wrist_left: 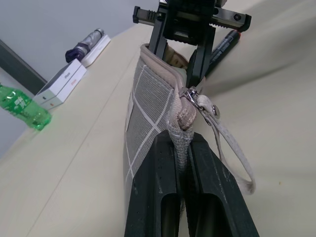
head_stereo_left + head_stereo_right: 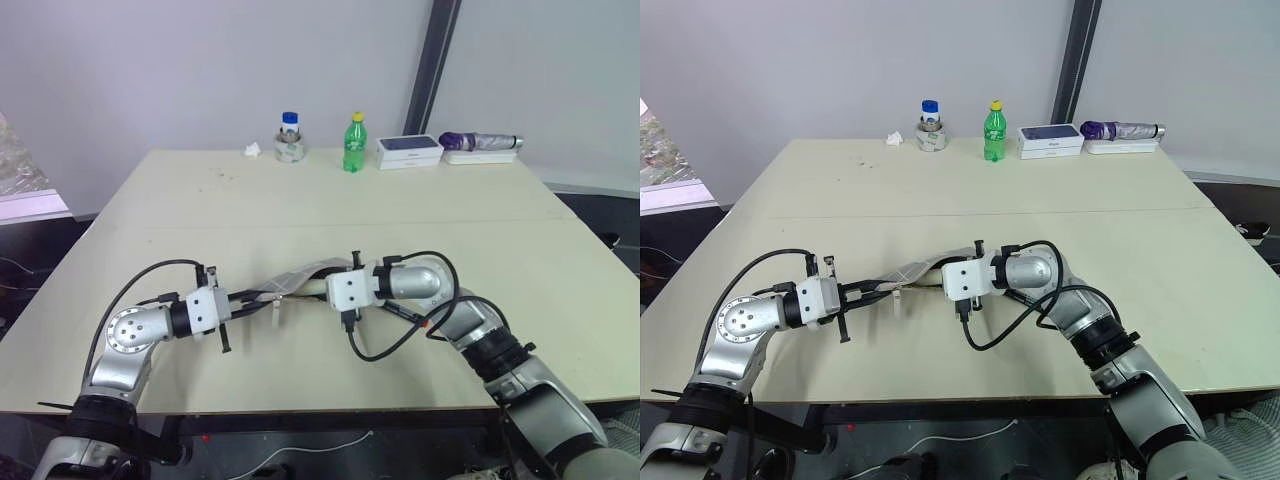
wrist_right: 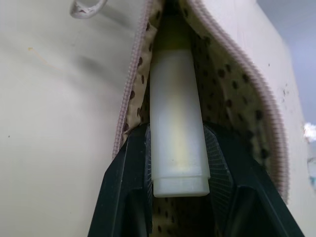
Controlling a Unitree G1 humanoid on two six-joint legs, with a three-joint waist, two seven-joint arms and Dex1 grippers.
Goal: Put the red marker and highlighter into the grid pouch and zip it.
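One grid pouch [image 1: 148, 108], its end clamped by the left pincer [image 1: 186, 148]; right pincer [image 3: 177, 148] grips one highlighter [image 3: 177, 123] inside its mouth; one red marker [image 1: 224, 44] beside.

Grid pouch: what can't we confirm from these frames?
- Grid pouch interior: far end hidden; in the right wrist view the highlighter, held by the right tool, fills the opening.
- Red marker: one end hidden behind that tool in the left wrist view.
- Head views: tools and cables cover the opening.

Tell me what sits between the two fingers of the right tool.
The highlighter sits there, gripped by the right tool, its far end pushed into the open mouth of the grid pouch with the dotted tan lining. The right wrist view shows it.
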